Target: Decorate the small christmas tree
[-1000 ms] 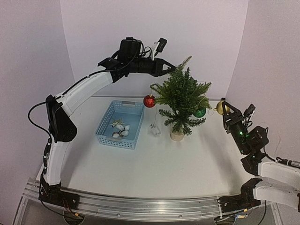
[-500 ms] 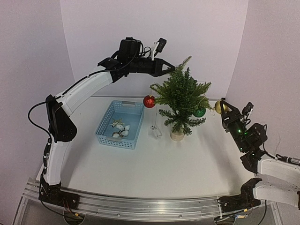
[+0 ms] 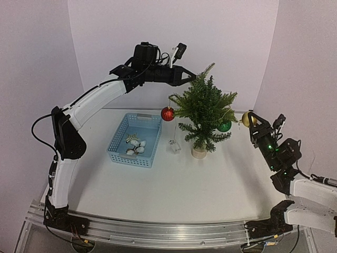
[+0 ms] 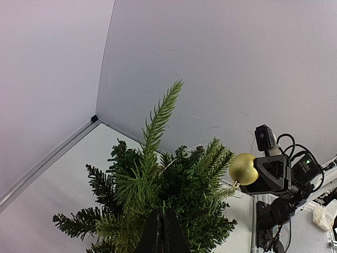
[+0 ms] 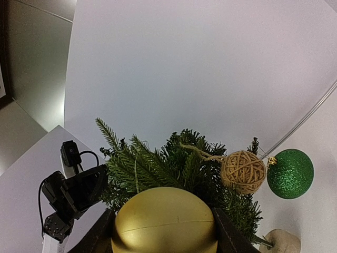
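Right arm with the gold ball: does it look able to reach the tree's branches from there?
Probably yes. The right gripper holds the gold ball beside the tree, open air between them. A green ball and a twine ball hang on that side; the left gripper is at the treetop.

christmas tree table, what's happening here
Two robot arms are decorating the small christmas tree. The right gripper holds a gold ball beside the tree, not yet hung. The left gripper is shut at the treetop. A red ball, a green ball and a twine ball already hang; more ornaments lie in the blue basket.
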You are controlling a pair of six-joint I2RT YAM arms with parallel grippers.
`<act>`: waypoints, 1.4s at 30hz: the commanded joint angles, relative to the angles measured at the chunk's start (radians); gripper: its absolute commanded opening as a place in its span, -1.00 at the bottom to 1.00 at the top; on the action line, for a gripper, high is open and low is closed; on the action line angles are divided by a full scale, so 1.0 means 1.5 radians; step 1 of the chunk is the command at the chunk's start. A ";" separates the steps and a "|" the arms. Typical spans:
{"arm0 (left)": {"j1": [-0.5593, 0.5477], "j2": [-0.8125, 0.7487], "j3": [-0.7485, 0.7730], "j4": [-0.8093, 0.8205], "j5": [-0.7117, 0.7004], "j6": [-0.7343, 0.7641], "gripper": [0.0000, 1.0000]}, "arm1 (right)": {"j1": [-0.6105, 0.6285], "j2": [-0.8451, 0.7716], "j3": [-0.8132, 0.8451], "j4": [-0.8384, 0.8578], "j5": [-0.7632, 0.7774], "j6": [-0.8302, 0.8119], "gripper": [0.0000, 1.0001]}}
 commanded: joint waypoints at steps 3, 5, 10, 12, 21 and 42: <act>0.000 -0.009 -0.013 -0.036 0.007 -0.001 -1.00 | -0.002 0.001 0.030 0.018 -0.013 -0.006 -1.00; 0.001 -0.009 -0.014 -0.036 0.007 0.000 -1.00 | -0.002 -0.002 0.032 0.018 -0.013 -0.008 -1.00; 0.001 -0.008 -0.013 -0.035 0.008 -0.001 -1.00 | -0.002 -0.006 0.039 0.018 -0.022 -0.008 -1.00; 0.001 -0.008 -0.013 -0.035 0.008 -0.001 -1.00 | -0.002 -0.006 0.039 0.018 -0.022 -0.007 -1.00; 0.001 -0.008 -0.014 -0.034 0.010 -0.001 -1.00 | -0.002 0.006 0.056 0.018 -0.020 -0.006 -1.00; 0.001 -0.004 -0.010 -0.031 0.010 -0.001 -1.00 | -0.002 0.023 0.061 0.011 -0.037 0.018 -1.00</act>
